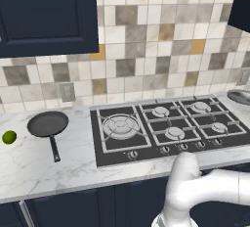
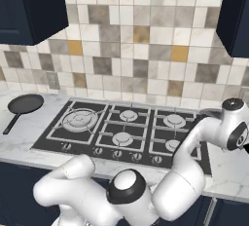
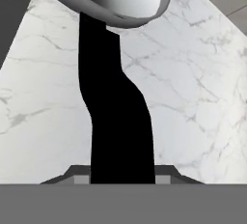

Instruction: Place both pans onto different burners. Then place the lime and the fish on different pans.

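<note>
Close under the hand camera, at six o'clock, the tool (image 3: 122, 179) sits astride the flat black handle of the pale grey metal frying pan (image 3: 108, 1), whose bowl is held ahead at twelve o'clock above the white marble tabletop (image 3: 193, 97); the jaws look closed on that handle, with its black strip running down between the two tips, though actual contact is hidden at the frame's edge. Judging by this, the first pan is already lifted and being carried. Farther off, the black gas cooktop (image 1: 171, 128) with its wire grates carries nothing on any burner. Beyond its left edge, toward nine o'clock, the matte black frying pan with a long straight handle (image 1: 47, 124) rests on the tabletop, and just beside it the small yellow-green lime (image 1: 9, 136) lies apart from the pan. So both pans, the lime and the fish remain to be placed; I cannot make out the fish.
</note>
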Robot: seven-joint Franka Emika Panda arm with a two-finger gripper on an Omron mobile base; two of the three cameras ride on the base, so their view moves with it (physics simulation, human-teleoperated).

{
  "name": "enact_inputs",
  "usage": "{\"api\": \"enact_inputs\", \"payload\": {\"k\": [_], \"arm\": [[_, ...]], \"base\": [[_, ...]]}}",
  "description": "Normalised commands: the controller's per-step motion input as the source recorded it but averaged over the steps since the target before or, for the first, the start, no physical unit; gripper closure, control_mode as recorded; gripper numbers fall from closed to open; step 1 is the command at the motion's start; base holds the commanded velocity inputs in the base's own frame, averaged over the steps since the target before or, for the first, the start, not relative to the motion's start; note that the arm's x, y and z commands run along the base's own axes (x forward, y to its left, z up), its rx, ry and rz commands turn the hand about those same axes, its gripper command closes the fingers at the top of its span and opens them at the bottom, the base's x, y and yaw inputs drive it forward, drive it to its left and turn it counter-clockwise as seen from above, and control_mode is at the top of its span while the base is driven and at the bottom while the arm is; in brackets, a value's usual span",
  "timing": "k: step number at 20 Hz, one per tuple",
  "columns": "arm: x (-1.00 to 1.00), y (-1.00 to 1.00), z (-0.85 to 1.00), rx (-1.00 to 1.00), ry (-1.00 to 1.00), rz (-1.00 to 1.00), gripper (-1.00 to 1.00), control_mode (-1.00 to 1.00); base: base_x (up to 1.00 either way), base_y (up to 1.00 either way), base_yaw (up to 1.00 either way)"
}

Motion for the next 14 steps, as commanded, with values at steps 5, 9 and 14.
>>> {"api": "enact_inputs", "payload": {"k": [5,9,14], "arm": [[0.00,0.64,0.18,0.00,-0.01,0.04,1.00,-1.00],[-0.03,0.76,0.30,0.00,0.00,0.00,1.00,-1.00],[-0.16,0.70,0.39,-0.02,0.01,0.00,1.00,-1.00]], "base": [[0.00,0.00,0.00],[0.00,0.00,0.00],[0.00,0.00,0.00]]}}
